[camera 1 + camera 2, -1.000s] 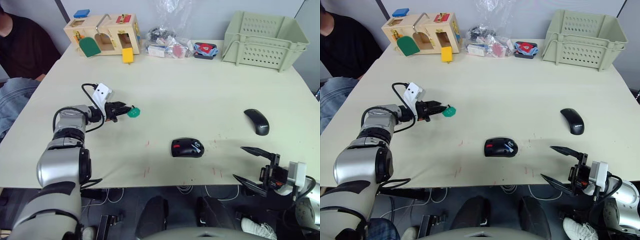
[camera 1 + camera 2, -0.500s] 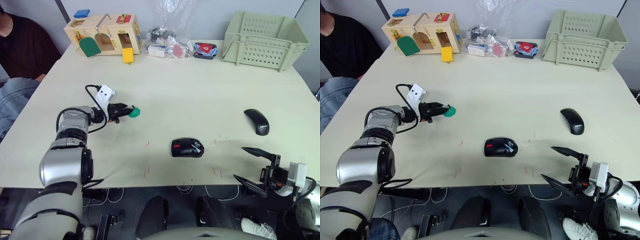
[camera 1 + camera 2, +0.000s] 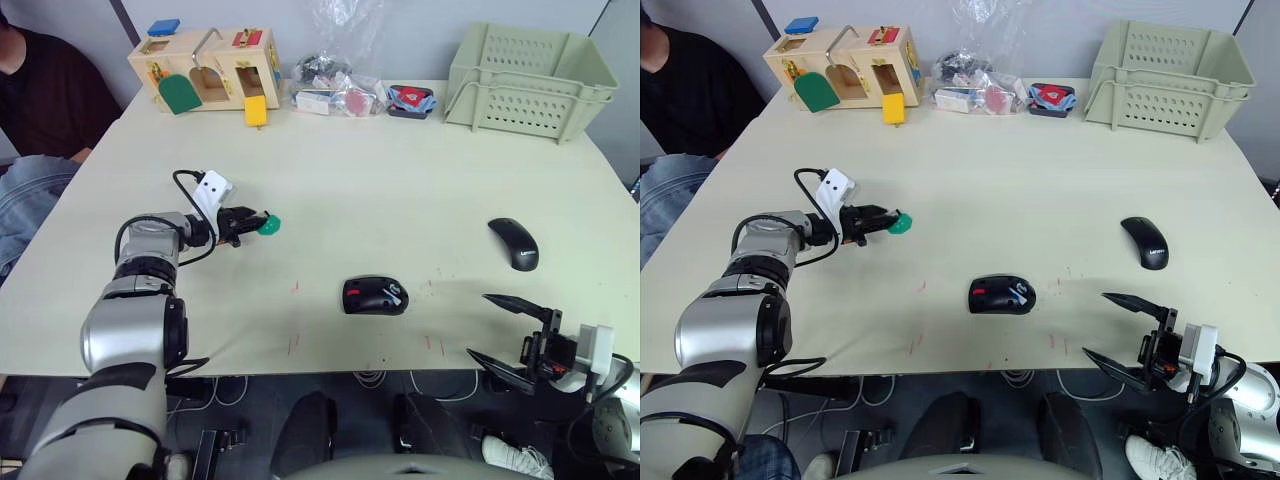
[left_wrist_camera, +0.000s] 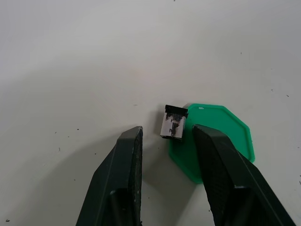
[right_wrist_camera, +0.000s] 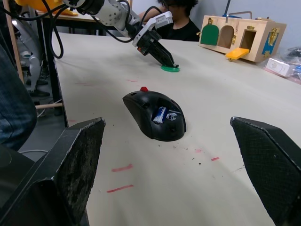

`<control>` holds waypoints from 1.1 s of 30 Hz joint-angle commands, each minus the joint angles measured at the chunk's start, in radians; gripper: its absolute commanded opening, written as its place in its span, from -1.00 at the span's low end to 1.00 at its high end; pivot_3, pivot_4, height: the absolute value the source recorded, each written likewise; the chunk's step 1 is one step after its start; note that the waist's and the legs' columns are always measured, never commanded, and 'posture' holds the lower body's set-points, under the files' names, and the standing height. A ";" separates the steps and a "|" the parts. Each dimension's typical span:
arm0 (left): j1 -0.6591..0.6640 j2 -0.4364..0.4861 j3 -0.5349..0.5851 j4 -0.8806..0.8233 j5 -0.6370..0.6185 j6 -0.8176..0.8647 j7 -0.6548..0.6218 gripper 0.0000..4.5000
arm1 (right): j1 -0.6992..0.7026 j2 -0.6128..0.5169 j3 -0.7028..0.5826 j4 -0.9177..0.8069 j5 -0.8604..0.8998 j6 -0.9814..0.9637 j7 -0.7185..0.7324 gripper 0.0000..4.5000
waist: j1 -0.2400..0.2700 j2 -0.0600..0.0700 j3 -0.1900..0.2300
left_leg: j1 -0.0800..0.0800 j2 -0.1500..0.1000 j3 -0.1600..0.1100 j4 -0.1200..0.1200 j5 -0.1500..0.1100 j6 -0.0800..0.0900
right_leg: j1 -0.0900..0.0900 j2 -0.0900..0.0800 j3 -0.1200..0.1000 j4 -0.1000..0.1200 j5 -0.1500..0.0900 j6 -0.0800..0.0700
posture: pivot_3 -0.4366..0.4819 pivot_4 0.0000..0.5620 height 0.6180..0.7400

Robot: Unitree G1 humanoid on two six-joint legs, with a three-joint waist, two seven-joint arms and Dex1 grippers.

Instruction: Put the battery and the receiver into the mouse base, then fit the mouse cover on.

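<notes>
L gripper is lining up on the receiver

R gripper (image 3: 512,328) is waiting wide open at table edge; mouse base (image 3: 375,296) mid-table, battery (image 5: 160,114) inside. L gripper (image 4: 164,141), fingers apart, is straddling receiver (image 4: 173,122), its long axis along fingers, partly on green disc (image 4: 221,141).

silver arms, black two-finger grippers

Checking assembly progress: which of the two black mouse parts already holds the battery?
The mouse base near the table's front edge, blue battery showing inside; the smooth mouse cover lies apart.
</notes>
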 commanded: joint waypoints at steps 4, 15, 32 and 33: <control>-0.008 0.003 -0.001 0.001 0.003 -0.006 0.008 -0.99 | 0.001 -0.008 -0.006 -0.029 0.011 -0.009 -0.003 1.00 | 0.000 0.000 0.000 | 0.000 0.000 0.000 0.000 0.000 0.000 | 0.000 0.000 0.000 0.000 0.000 0.000 | -0.05 -0.47 1.00; -0.002 0.054 0.067 -0.013 -0.067 -0.004 -0.046 -0.99 | -0.011 -0.004 0.006 -0.026 0.010 -0.006 0.000 1.00 | -0.001 0.000 0.000 | 0.000 0.000 0.000 0.000 0.000 0.000 | 0.000 0.000 0.000 0.000 0.000 0.000 | -0.05 -0.47 1.00; 0.062 0.118 0.096 -0.146 -0.159 -0.032 -0.290 -0.99 | -0.075 -0.034 0.027 -0.064 0.040 0.057 0.010 1.00 | 0.000 0.000 0.000 | 0.000 0.000 0.000 0.000 0.000 0.000 | 0.000 0.000 0.000 0.001 0.000 0.000 | -0.05 -0.47 1.00; 0.066 0.116 0.093 -0.164 -0.165 -0.030 -0.307 -0.99 | -0.080 -0.036 0.028 -0.070 0.042 0.064 0.009 1.00 | 0.000 0.000 0.000 | 0.000 0.000 0.000 0.000 0.000 0.000 | 0.000 0.000 0.000 0.001 0.000 0.000 | -0.05 -0.47 1.00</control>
